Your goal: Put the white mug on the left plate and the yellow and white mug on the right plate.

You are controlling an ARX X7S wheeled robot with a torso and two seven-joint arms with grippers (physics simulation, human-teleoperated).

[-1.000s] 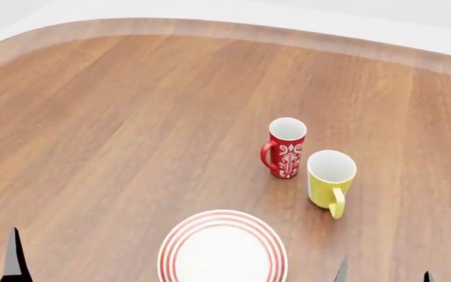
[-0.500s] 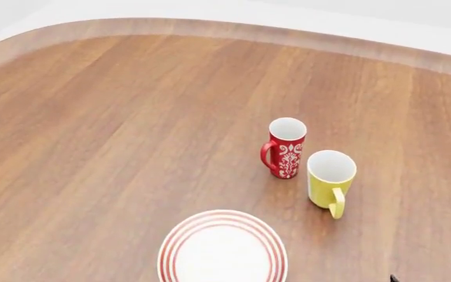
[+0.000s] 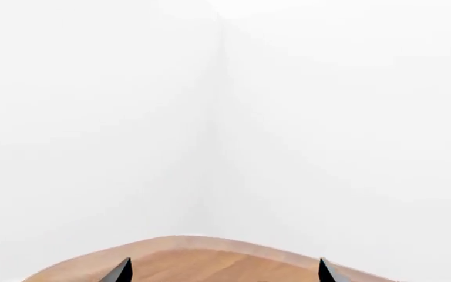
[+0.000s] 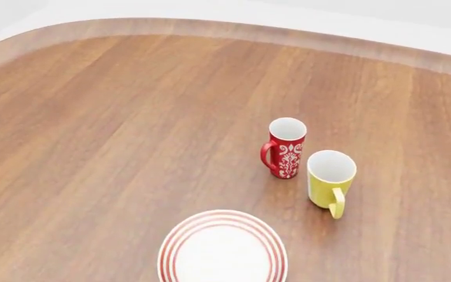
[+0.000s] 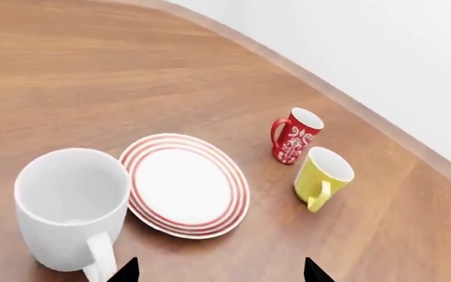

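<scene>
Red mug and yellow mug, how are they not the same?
The red mug has a white pattern on its outside; the yellow mug is plain yellow. The red mug looks taller and slimmer, the yellow mug shorter and wider. In the head view the red mug's handle points left, while the yellow mug's handle points toward the robot. Both stand upright on the table, are white inside, and appear empty.

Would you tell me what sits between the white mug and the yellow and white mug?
In the right wrist view, a red-ringed plate lies between the white mug and the yellow and white mug.
</scene>
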